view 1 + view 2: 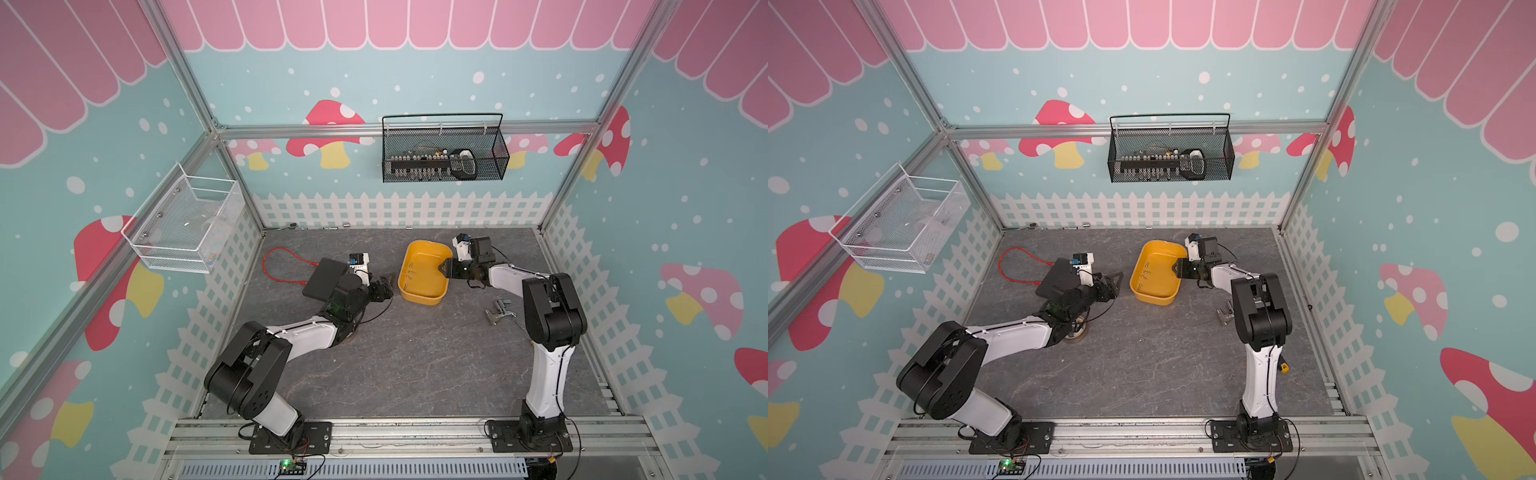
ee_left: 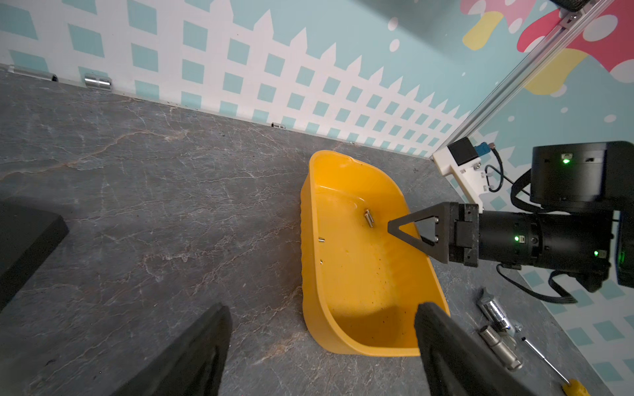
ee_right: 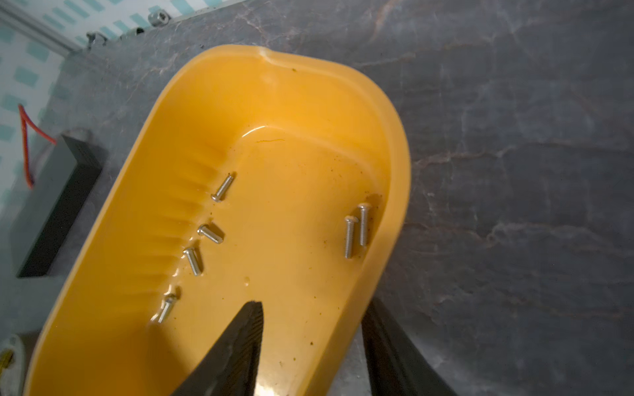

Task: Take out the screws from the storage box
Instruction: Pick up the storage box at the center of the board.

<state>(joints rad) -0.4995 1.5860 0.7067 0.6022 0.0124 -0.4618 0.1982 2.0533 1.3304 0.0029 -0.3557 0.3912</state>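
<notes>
1. Right wrist view: six screws (image 3: pixel 210 234) lie flat on the floor of the storage box (image 3: pixel 399 161). Four are strung along one long wall. Two lie side by side, touching or nearly so, at the foot of the opposite wall.
2. The box stands upright on the tabletop (image 1: pixel 415 365), near its far edge and approx. midway between the L & R edges.
3. The right pincer (image 3: pixel 314 303) is part-open and holds nothing. One finger is inside the box and the other outside, w/ the long wall by the screw pair between them. A gap shows between the inner finger and that wall.
4. The left pincer (image 2: pixel 320 308) is wide and empty, well above the tabletop beside the box's other long wall. It is clear of the box.
5. Handling, as a judgement: the screws are stiff, v. light, smooth metal, prob. quick to roll or skid on the glossy floor. The tub looks light and slick, so it may slide or tip if its wall is pinched.
6. Best hold, prob.: across a shaft, fingertips down on the floor either side of it. The loose ones mid-row look easier. The pair may lift together or jam vs. the wall.
</notes>
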